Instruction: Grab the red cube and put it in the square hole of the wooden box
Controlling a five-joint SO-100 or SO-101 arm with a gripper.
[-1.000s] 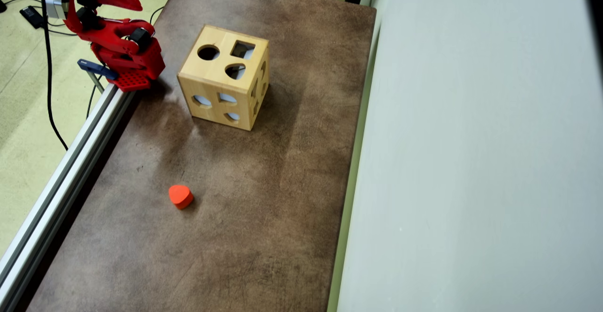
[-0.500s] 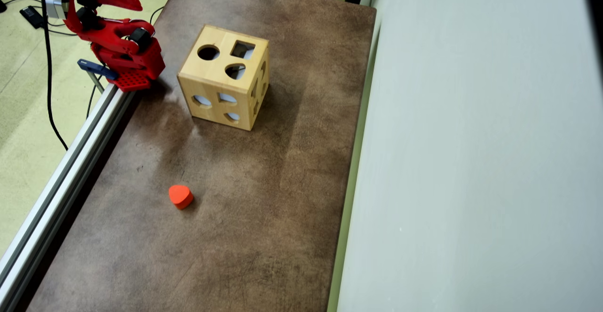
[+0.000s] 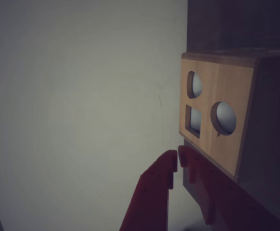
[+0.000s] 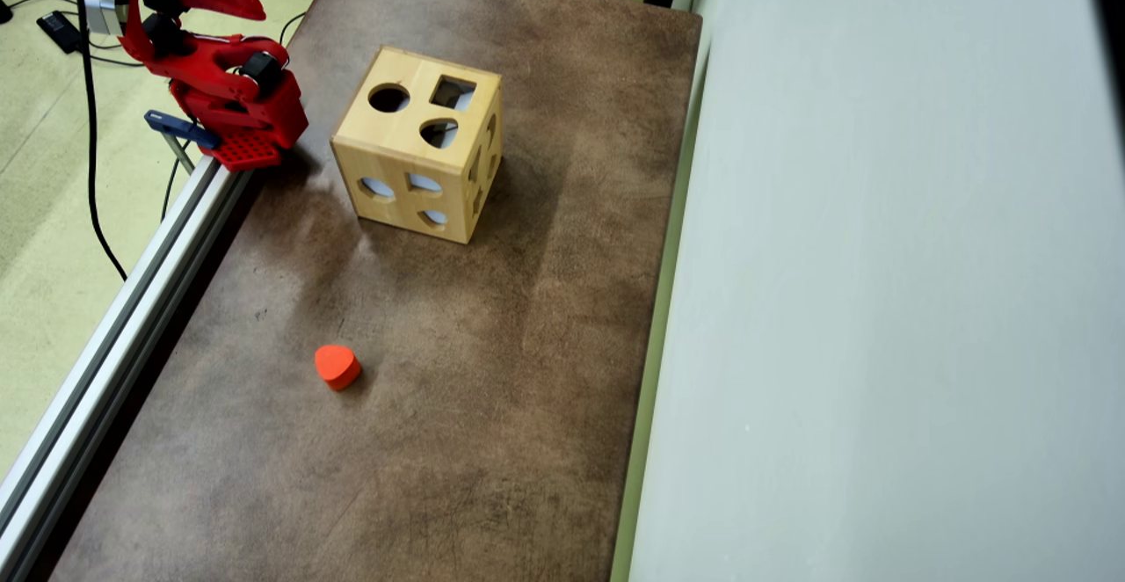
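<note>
Although the task names a red cube, no such block shows in either view; the only loose piece is an orange-red rounded heart (image 4: pixel 337 366), lying alone on the brown surface (image 4: pixel 492 406), well apart from the box (image 4: pixel 417 144) and below it in the overhead view. The box is a light wooden cube standing upright on the surface. Its top face carries a round hole, a square hole (image 4: pixel 453 92) and a rounded third cutout, and more cutouts pierce its side faces. In the wrist view the box (image 3: pixel 226 115) fills the right side, one face showing an oval, a square and a round opening. The claw (image 3: pixel 178 159) enters from below, its red fingertips nearly touching, closed on nothing, just in front of the box's lower edge. In the overhead view the red arm (image 4: pixel 230 94) sits folded at the surface's edge, beside the box. Compared with the earlier overhead pictures, nothing has shifted: arm, box and heart keep the same places.
</note>
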